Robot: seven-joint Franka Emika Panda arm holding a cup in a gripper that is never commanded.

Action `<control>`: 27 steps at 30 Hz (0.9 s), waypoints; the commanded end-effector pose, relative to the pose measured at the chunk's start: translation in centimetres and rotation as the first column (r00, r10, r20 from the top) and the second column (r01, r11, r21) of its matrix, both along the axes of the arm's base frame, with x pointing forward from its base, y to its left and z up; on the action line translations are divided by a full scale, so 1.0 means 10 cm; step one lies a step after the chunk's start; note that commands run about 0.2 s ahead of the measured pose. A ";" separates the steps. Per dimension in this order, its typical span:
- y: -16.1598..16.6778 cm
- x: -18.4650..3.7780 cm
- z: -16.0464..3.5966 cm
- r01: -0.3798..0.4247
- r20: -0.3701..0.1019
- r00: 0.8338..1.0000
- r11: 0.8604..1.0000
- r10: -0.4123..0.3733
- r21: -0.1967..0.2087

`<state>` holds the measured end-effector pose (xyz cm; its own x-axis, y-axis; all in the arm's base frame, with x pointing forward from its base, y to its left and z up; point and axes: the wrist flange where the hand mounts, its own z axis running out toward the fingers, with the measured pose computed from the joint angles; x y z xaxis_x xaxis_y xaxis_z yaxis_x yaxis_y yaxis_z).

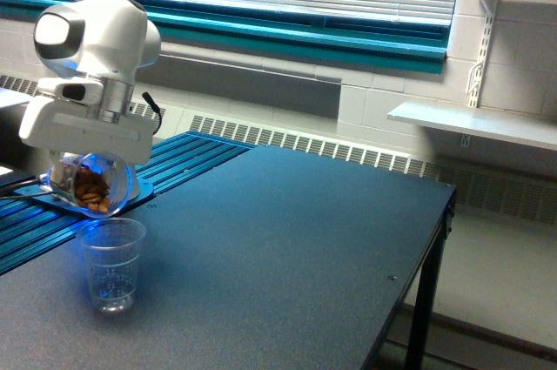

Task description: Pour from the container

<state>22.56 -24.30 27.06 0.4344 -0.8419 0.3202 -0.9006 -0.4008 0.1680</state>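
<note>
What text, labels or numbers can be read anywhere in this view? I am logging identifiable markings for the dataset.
None can be read.
The robot hand and its white housing show no legible lettering.
The container of brown bits has no visible label.
The clear cup shows faint ribbing only, no print.
The table bears no markings.

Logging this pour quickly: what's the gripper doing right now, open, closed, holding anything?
Gripper: closed on the clear jar of brown nuts, holding it tilted above the empty plastic cup.
</note>
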 end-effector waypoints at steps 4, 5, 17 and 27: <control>0.07 0.05 -0.07 -0.037 -0.037 0.999 0.999 0.038 0.010; 0.06 0.05 -0.07 -0.036 -0.041 0.998 0.999 0.037 0.008; -0.09 0.10 -0.02 -0.032 -0.058 0.998 0.999 0.032 -0.008; -0.15 0.13 -0.02 -0.034 -0.070 0.997 0.999 0.033 -0.006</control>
<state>23.55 -25.53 26.71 0.4661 -0.8325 0.2996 -0.8827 -0.4145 0.2216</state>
